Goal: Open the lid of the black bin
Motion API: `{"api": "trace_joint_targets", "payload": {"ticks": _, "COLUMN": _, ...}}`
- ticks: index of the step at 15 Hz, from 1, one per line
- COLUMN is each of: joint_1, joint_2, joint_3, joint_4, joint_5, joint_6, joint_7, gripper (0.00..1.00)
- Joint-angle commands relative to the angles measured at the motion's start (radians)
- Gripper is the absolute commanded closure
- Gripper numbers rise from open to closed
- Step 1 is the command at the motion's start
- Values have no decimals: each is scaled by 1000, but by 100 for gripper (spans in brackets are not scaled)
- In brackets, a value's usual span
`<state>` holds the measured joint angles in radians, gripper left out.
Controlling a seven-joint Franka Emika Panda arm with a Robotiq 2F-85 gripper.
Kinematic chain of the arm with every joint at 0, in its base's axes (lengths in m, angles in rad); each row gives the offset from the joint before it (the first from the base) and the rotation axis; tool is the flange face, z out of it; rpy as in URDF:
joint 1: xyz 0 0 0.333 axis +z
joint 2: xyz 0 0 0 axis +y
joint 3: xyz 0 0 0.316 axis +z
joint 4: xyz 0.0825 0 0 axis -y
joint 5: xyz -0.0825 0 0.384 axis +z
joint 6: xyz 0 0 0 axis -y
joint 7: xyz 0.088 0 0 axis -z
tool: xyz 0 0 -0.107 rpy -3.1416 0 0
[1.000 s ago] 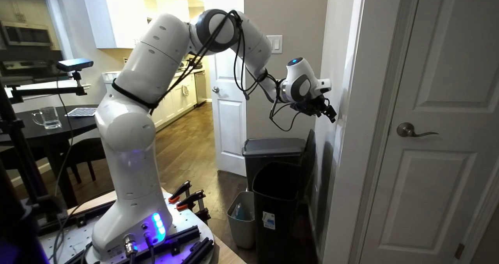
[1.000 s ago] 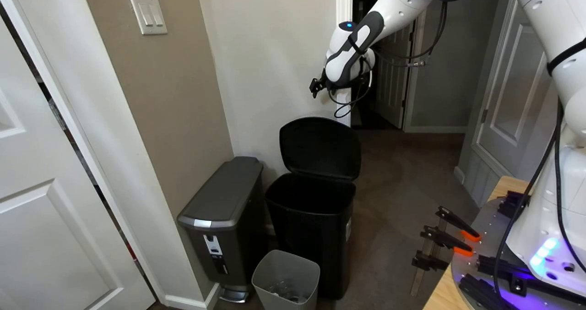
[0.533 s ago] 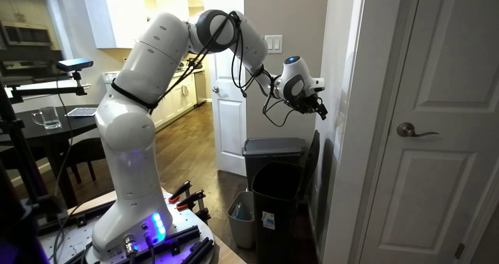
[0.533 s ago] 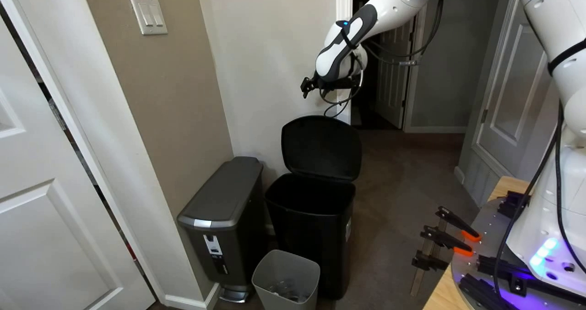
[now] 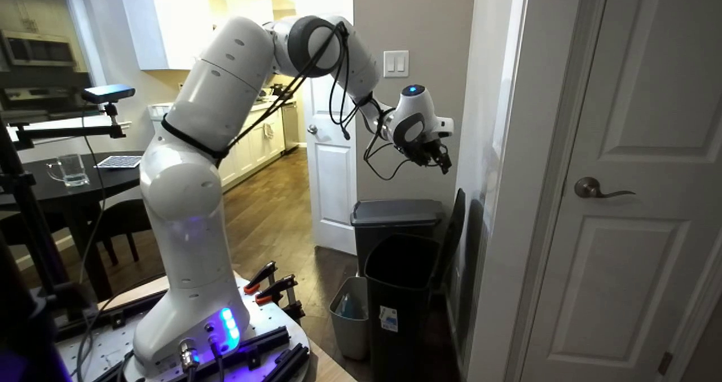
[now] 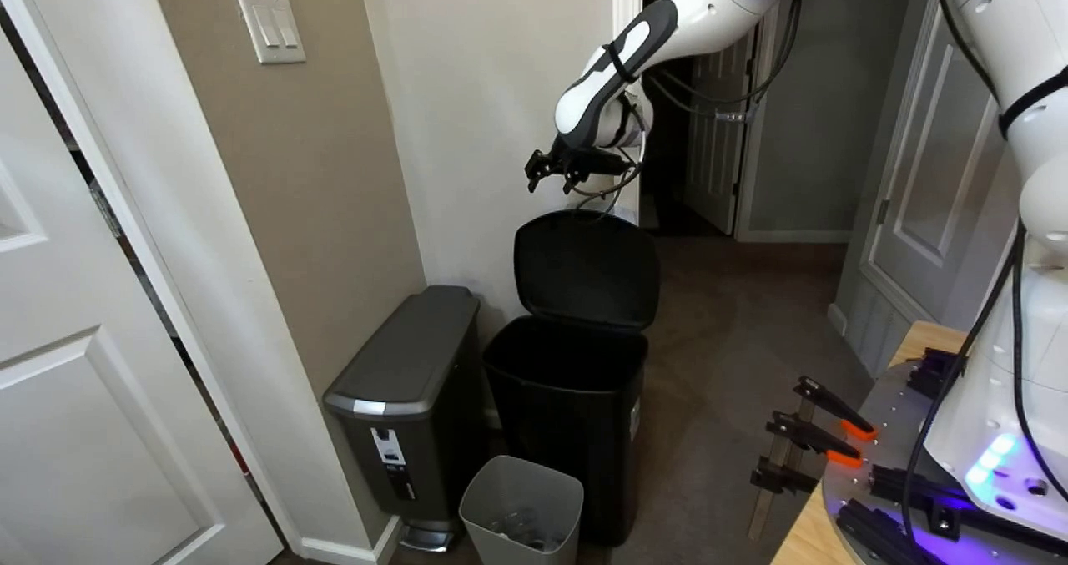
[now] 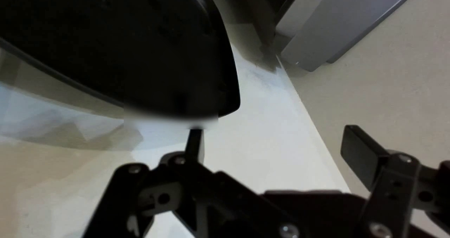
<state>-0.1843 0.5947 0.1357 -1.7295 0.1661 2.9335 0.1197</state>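
Observation:
The black bin (image 5: 403,325) stands by the wall with its top open; it also shows in an exterior view (image 6: 559,431). Its lid (image 6: 584,269) is raised, nearly upright at the bin's wall side. In an exterior view the lid (image 5: 450,238) is seen edge-on, leaning towards the wall. My gripper (image 5: 443,165) hangs above the lid, apart from it; it also shows in an exterior view (image 6: 549,185). In the wrist view the gripper (image 7: 272,139) has its fingers wide apart with nothing between them. The lid (image 7: 123,51) fills the upper left there, beyond the left fingertip.
A dark grey step bin (image 6: 405,352) stands beside the black bin, its top closed. A small grey container (image 6: 517,515) stands in front of both. The wall (image 6: 492,114) is close behind the lid and gripper. Clamps (image 6: 809,431) stick out from the robot's table.
My gripper has moved left in both exterior views, away from the wall in one of them, and has turned a little. The lid has tipped slightly further towards the wall. The bin has stayed put.

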Motion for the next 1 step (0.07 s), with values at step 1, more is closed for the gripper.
{"api": "trace_joint_targets", "payload": {"ticks": 1, "joint_1": 27, "joint_2": -1, "joint_3": -27, "joint_4": 2, "joint_5": 26, "joint_6": -2, "joint_7": -16, "gripper": 0}}
